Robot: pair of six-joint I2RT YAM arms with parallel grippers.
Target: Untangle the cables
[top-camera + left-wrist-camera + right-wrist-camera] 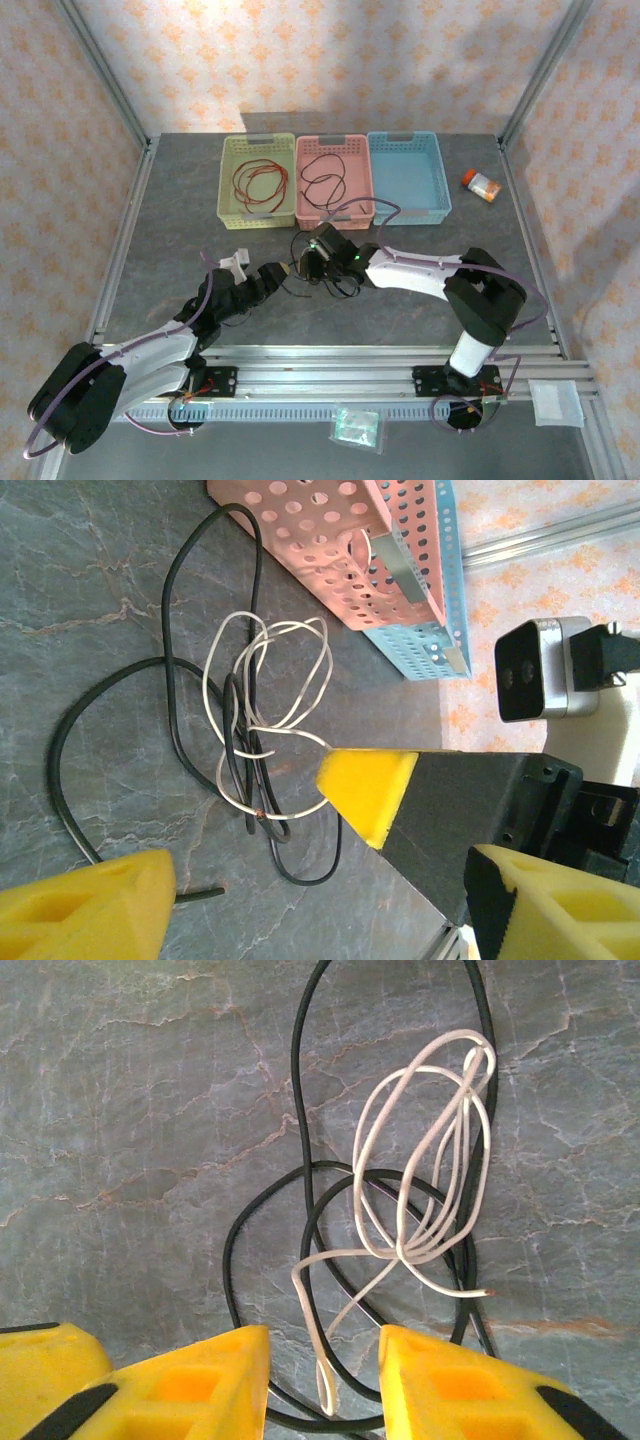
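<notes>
A tangle of cables lies on the grey table: a thin white cable (402,1251) looped several times through a long black cable (294,1080). From above, the tangle (325,282) sits in front of the pink basket. My right gripper (325,1385) hangs right over it, open, its jaws either side of a white loop and a black strand without pinching them. My left gripper (320,910) stands wide open just left of the tangle (245,730), with nothing between its fingers. A loose black cable end (205,891) lies beside its left finger. A right fingertip (365,790) is above the white loop.
Three baskets stand in a row at the back: a yellow-green basket (228,200) holding a red cable (258,180), a pink basket (366,200) holding a dark cable (325,182), and a blue basket (408,205). An orange bottle (482,184) lies at the right.
</notes>
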